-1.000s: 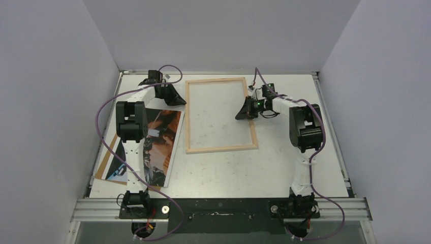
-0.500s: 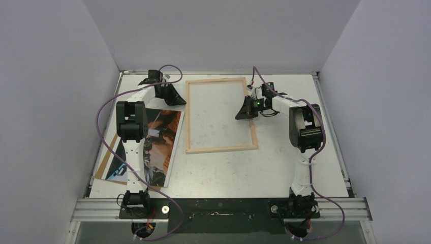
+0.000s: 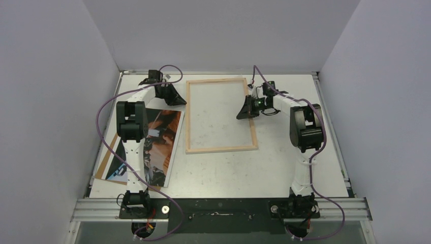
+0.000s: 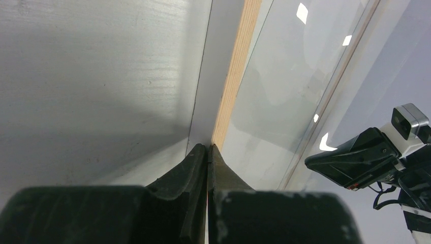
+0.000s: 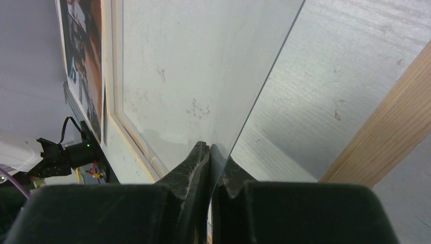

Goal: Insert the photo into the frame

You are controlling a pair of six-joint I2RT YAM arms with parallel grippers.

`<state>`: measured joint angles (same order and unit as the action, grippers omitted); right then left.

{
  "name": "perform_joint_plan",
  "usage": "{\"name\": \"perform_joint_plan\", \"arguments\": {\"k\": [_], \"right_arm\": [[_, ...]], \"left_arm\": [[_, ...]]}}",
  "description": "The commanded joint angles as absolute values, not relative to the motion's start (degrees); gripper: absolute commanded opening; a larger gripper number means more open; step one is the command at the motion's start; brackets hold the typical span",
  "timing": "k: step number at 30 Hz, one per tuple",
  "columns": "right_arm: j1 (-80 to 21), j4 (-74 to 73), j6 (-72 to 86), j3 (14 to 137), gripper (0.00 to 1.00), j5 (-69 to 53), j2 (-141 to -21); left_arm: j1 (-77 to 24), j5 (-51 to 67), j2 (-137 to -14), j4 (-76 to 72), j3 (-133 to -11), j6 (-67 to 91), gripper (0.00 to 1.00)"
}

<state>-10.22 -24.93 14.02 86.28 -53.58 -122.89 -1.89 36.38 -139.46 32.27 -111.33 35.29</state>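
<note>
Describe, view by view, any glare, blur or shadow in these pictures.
Left wrist: white light glints on the clear pane, left fingers blurred close to the lens. Right wrist: pale sheen on the pane, right fingers soft too. Top external: even light, sharp, only faint shadows on the table.

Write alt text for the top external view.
A pale wood frame lies flat on the table, the left gripper shut at its left rail, the right gripper shut inside its right rail. The photo lies left, partly under the left arm.
</note>
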Motion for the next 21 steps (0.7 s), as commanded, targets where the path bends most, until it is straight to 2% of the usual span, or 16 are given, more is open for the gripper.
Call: {"name": "perform_joint_plan", "arguments": {"k": [1,6,15,21], "right_arm": [[-11.11,-26.72,11.76,87.98,0.00,-56.43,-120.31],[-11.16,-25.40,13.29,87.89,0.00,-57.26,-120.63],[-10.25,-33.94,7.41,92.13,0.00,-56.59,-121.72],[-11.23,-34.63,6.97,93.22,0.00,-57.80,-122.81]], "left_arm": [[-2.02,31.20,-142.73,34.01,-111.71,33.05,0.00],[-2.02,31.20,-142.86,33.99,-111.87,33.13,0.00],[-2.02,31.16,-142.96,33.95,-111.97,33.15,0.00],[-2.02,31.21,-143.04,34.16,-112.03,33.13,0.00]]}}
